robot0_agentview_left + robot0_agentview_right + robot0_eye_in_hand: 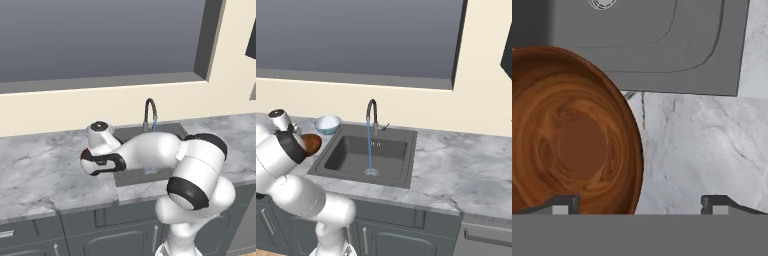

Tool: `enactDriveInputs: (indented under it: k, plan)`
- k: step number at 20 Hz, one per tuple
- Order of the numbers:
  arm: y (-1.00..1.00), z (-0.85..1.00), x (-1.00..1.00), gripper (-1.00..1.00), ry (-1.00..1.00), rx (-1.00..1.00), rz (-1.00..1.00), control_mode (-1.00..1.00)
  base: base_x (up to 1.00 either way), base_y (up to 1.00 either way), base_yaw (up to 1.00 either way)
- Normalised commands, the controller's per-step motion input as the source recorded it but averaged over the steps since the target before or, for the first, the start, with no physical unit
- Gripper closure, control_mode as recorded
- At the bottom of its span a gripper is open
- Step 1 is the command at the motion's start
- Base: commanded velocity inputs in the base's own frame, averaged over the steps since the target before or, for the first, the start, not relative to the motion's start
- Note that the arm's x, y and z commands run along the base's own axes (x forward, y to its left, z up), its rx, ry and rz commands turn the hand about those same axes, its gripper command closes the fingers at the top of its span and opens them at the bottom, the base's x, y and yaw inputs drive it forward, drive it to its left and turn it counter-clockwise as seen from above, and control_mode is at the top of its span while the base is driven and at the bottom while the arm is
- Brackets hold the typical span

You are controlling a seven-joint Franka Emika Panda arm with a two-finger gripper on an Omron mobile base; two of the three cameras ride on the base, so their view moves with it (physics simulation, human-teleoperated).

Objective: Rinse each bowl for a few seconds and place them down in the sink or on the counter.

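The dark reddish-brown wooden bowl (572,145) sits upright on the marbled counter (692,150), just beside the sink (662,45). My gripper (640,204) hangs over it, open wide. One fingertip is over the bowl's inside, the other over bare counter, and the rim between them is touched by neither. From the right base view the brown bowl (311,144) shows at the sink's left edge, partly behind my wrist. The pale blue-white bowl (327,124) stands on the counter behind it.
Water runs in a thin blue stream (370,150) from the curved faucet (372,112) into the sink (346,155), down to the drain (602,4). A window wall stands behind the counter (456,165). Dark cabinet fronts (100,230) lie below.
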Motion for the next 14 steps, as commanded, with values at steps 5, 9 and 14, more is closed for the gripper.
enactDriveInputs:
  k: [5, 9, 14]
  plan:
    - [0.00, 0.52, -0.14, -1.00, -0.04, 0.00, 0.00, -1.00, 0.00, 0.00, 0.00]
    - [-0.03, 0.70, -0.19, -1.00, -0.04, 0.00, 0.00, -1.00, 0.00, 0.00, 0.00]
    - [-0.16, 0.87, -0.22, -1.00, -0.07, 0.02, 0.01, -1.00, 0.00, 0.00, 0.00]
